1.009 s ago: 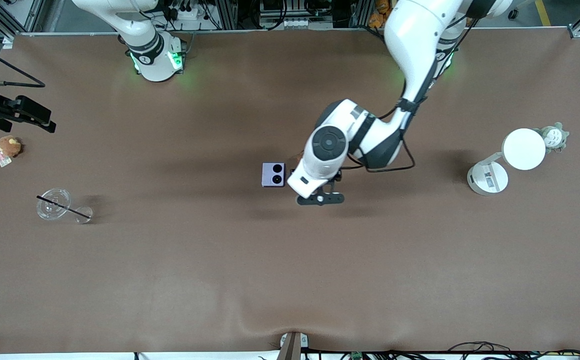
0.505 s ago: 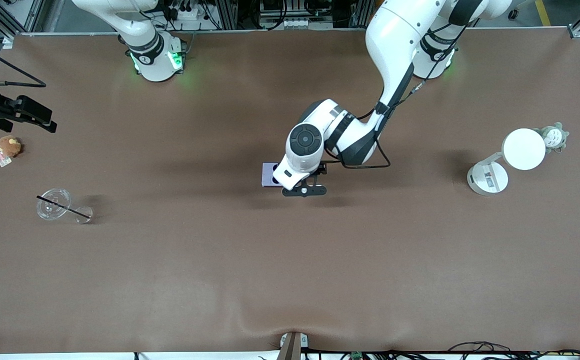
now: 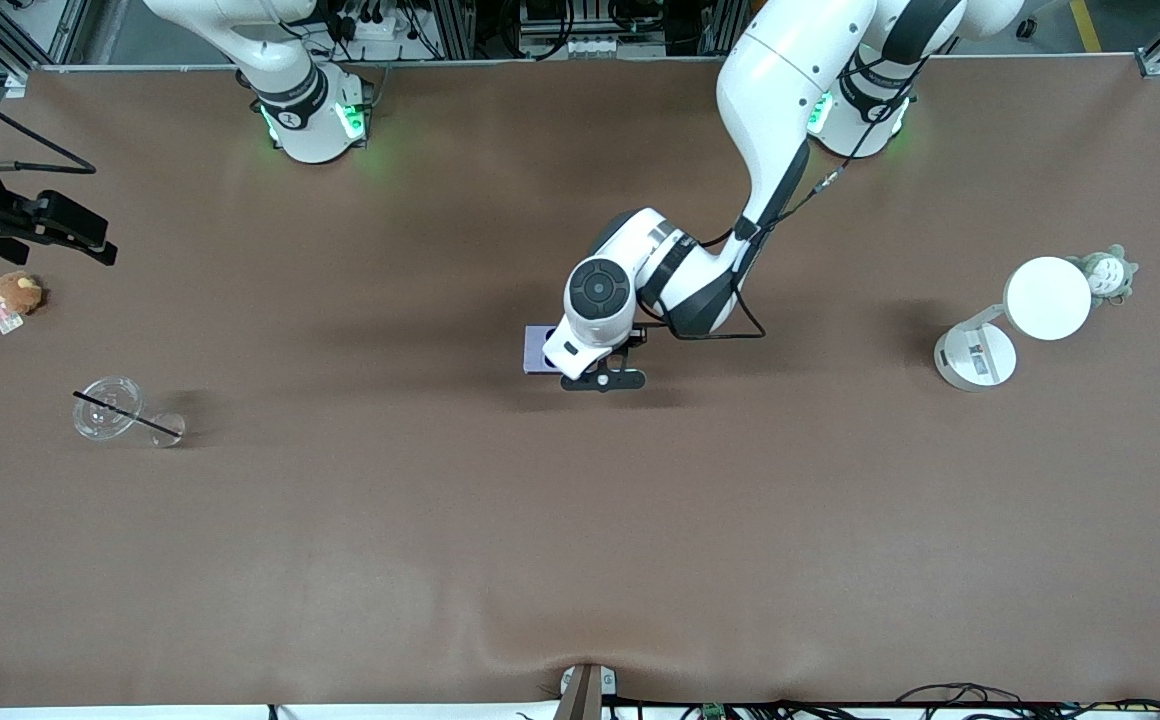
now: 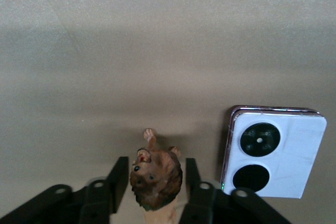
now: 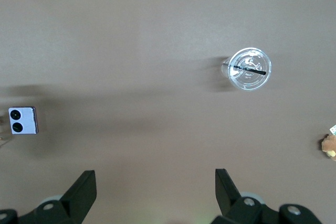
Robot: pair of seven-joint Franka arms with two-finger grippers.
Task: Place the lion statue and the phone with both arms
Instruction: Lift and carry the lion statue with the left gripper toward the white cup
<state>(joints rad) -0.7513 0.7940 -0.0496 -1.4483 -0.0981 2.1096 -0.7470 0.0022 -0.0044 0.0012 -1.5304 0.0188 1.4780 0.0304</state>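
Closing its fingers around the lion statue (image 4: 156,178), the left gripper (image 4: 155,182) hangs low over the middle of the table (image 3: 580,540), just beside the phone (image 4: 273,153). The fingers are still closing on the figurine's flanks, its maned head pointing toward the wrist camera and one thin limb or tail poking out past the fingertips. The phone lies flat on the table, camera circles up, just outside one finger and not touching it. Judged step: picking the lion up from next to the phone, which already seems placed. The next move calls for closing the grip, then lifting the lion without nudging the phone.

The front view hides the lion and most of the phone (image 3: 536,349) under the left wrist; only the left wrist view shows the grasp. The right gripper (image 5: 152,190) waits high with fingers spread and nothing between them, its view showing the phone (image 5: 23,120) and a clear cup (image 5: 250,68) farther off.
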